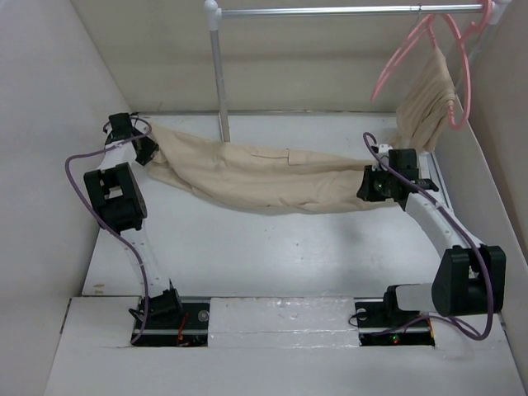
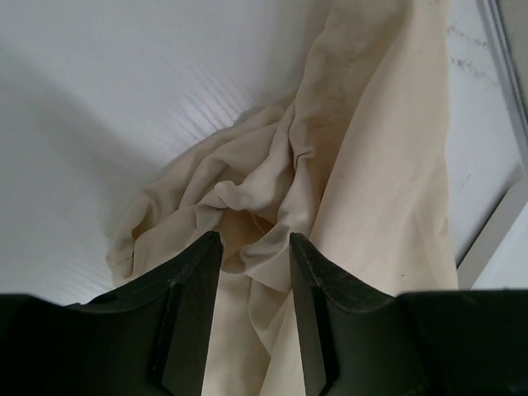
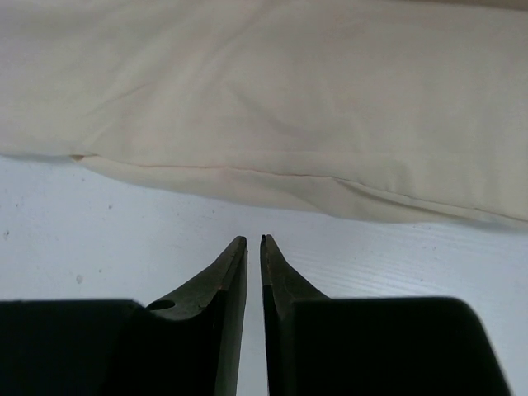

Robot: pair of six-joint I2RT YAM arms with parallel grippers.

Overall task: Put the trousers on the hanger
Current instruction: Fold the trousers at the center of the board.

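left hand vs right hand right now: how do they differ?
Left hand: fingers apart, a bunched fold of the trousers between them; right hand: fingers almost together, nothing between. Left hand is over cloth at the trousers' left end; right hand is over bare table at the right end, cloth edge just ahead of its tips. Both are black, two-fingered, aimed at the trousers.

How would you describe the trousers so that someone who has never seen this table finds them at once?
Look at the white table below the metal rail. Stretched flat across it lie the trousers, long and pale beige. The smaller beige garment nearby is bunched and hangs at the rail's right end instead.
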